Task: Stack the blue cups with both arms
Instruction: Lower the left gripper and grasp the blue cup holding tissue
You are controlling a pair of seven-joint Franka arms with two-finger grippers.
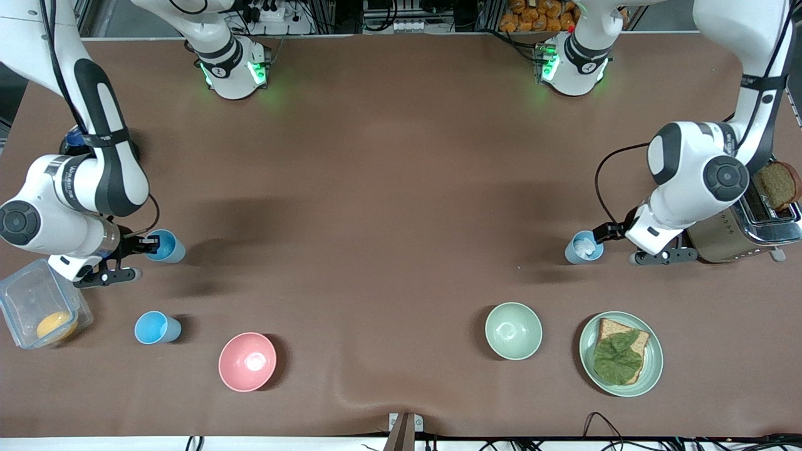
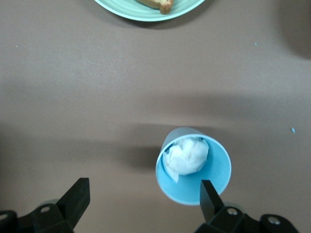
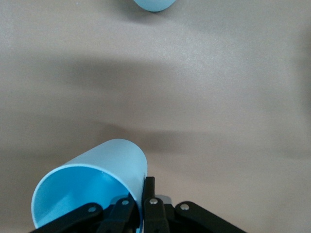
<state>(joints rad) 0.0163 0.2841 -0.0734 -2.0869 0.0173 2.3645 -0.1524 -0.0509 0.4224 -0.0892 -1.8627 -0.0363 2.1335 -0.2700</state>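
We see a brown worktop (image 1: 388, 188) carrying three blue cups. One cup (image 1: 157, 327) stands free toward the right arm's end, beside a pink bowl (image 1: 247, 361). A second cup (image 1: 166, 245) sits farther from the front camera than the first. The third cup (image 1: 584, 247), with something white crumpled inside, stands toward the left arm's end. Nearer the camera than it are a green bowl (image 1: 513, 331) and a green plate (image 1: 651, 363) with bread and a leaf. A toaster (image 1: 745, 228) holding bread stands at the left arm's end, and a clear box (image 1: 31, 294) holding something orange at the right arm's end.
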